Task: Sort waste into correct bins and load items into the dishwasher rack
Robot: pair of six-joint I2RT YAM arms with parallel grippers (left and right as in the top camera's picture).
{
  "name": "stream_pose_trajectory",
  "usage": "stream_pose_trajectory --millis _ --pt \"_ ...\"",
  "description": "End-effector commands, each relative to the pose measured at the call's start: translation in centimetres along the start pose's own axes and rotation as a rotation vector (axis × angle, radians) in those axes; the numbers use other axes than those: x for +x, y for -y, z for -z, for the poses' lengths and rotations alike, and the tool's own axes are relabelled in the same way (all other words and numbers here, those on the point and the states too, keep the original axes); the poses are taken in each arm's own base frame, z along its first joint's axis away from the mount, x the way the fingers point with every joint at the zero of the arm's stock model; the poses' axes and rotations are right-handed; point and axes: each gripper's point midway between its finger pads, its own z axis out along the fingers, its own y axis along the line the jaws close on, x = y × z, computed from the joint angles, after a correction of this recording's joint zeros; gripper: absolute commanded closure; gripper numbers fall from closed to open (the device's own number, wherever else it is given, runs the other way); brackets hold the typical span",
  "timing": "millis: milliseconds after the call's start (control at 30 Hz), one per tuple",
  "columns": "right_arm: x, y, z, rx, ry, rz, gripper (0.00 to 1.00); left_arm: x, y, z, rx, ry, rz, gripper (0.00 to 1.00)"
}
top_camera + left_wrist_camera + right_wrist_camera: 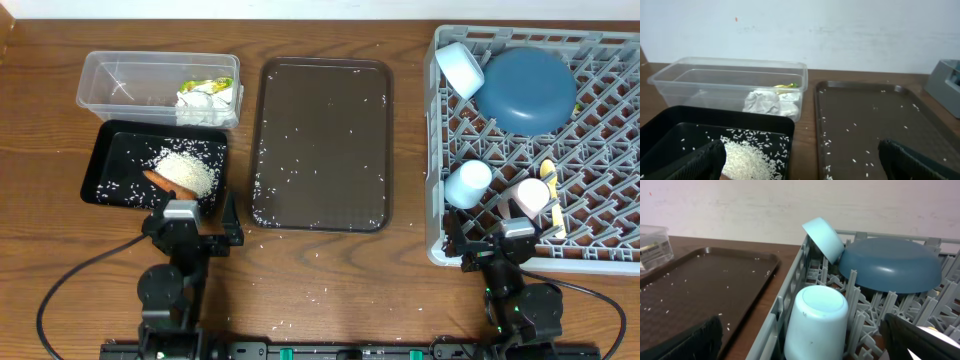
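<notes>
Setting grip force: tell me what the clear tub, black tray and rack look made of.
Clear tub: transparent, glossy plastic; the paper shows through its wall. Black tray: probably plastic, slightly shiny, thin raised rim. Rack: grey moulded plastic lattice, dull finish.

One grey rack (436,150) is holding two bowls, a dark blue bowl (528,90) and a white bowl (460,68) at its eleven o'clock, two cups, a light blue cup (468,183) and a pale pink cup (533,195), and one yellow spoon (548,175). One clear tub (120,80), one black tray (112,145) and one brown tray (320,100) are sitting alongside. Rice grains (188,170) are lying past counting.
</notes>
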Motion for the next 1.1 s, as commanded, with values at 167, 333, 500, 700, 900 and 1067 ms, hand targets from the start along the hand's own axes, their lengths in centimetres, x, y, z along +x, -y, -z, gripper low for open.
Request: stream_pose_trajectory --millis 167,333,500,700,900,1067 --pt "0.0 -0.2 0.0 -0.007 0.000 0.013 0.01 0.6 -1.0 0.4 -0.045 0.048 0.016 0.00" --pt "0.0 -0.2 0.0 -0.007 0.000 0.013 0.01 1.2 -1.4 0.6 -0.058 0.070 0.017 0.00" --pt "0.1 -0.2 0.0 -0.007 0.000 0.013 0.01 1.5 -1.4 0.8 -0.061 0.070 0.016 0.00" --pt "0.0 -0.2 0.0 -0.007 0.000 0.013 0.01 3.5 -1.5 0.8 -0.062 -0.011 0.019 0.00" --pt "0.0 -0.2 0.0 -0.007 0.000 0.013 0.01 4.1 -1.6 0.8 -0.065 -0.034 0.019 0.00" --pt "0.1 -0.2 0.0 -0.007 0.000 0.012 0.01 4.1 -1.3 0.8 -0.055 -0.035 0.017 0.00"
